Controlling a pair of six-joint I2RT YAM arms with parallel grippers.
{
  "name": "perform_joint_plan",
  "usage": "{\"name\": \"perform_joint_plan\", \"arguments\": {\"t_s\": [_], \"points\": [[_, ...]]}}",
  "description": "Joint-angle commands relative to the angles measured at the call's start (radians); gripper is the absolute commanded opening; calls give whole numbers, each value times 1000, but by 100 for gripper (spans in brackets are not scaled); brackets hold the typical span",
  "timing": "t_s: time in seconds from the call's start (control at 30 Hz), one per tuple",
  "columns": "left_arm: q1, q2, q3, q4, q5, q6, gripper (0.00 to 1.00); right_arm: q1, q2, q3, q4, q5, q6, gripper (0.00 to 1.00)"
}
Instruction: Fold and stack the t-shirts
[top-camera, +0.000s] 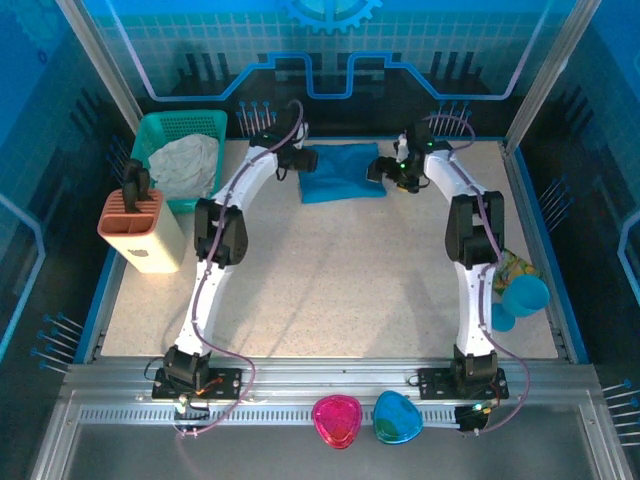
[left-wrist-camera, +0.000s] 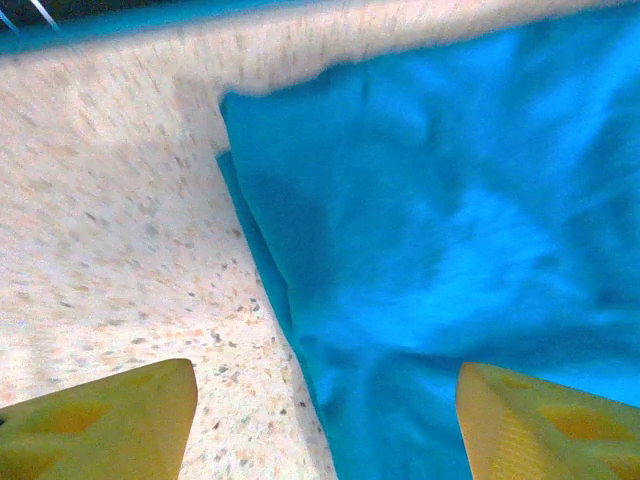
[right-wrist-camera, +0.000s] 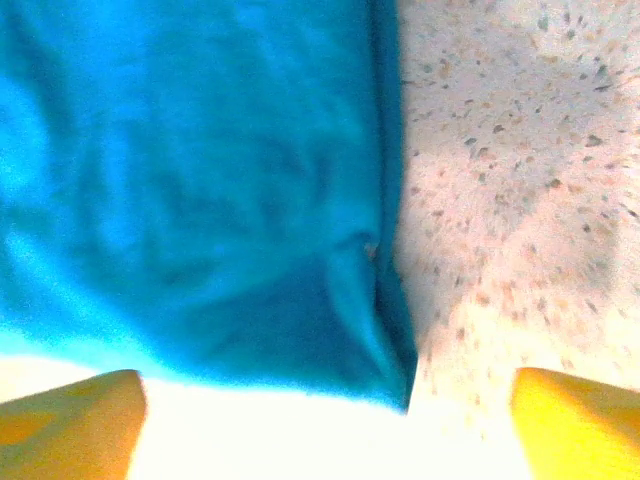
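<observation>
T-shirt, teal, folded — laid on worktop right of green basket. Left jaws and right jaws: spread wide, nothing held, at its side edges. Risk — hem snagged on lifting away, fold pulled open.

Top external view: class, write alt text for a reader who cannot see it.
A folded teal t-shirt lies at the far middle of the table, with the left claw and right claw at its two ends. A green basket holding grey cloth stands far left.
</observation>
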Motion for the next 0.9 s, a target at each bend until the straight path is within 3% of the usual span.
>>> {"name": "perform_joint_plan", "arguments": {"t_s": [0.0,0.23,0.37,0.47,0.57,0.67,0.87], "points": [[-23,-209,-76,84,26,34,70,-11,-190,-69,10,-1,-38,100],[-52,-567,-468,273,-3,27,72,-12,-504,-311,73,75,-75,100],[-51,-844,-898,517,-94,-5,74,-15,-728,-577,213,168,-113,100],[-47,-1035,-1215,720,-179,-17,99,-29,-909,-830,400,251,-137,100],[-35,-1191,-1485,865,-242,-7,99,-53,-1058,-1077,596,308,-186,100],[-21,-1304,-1689,993,-294,8,100,-75,-1158,-1277,750,363,-232,100],[5,-1399,-1947,1220,-363,81,100,-98,-1218,-1495,949,412,-304,100]]}}
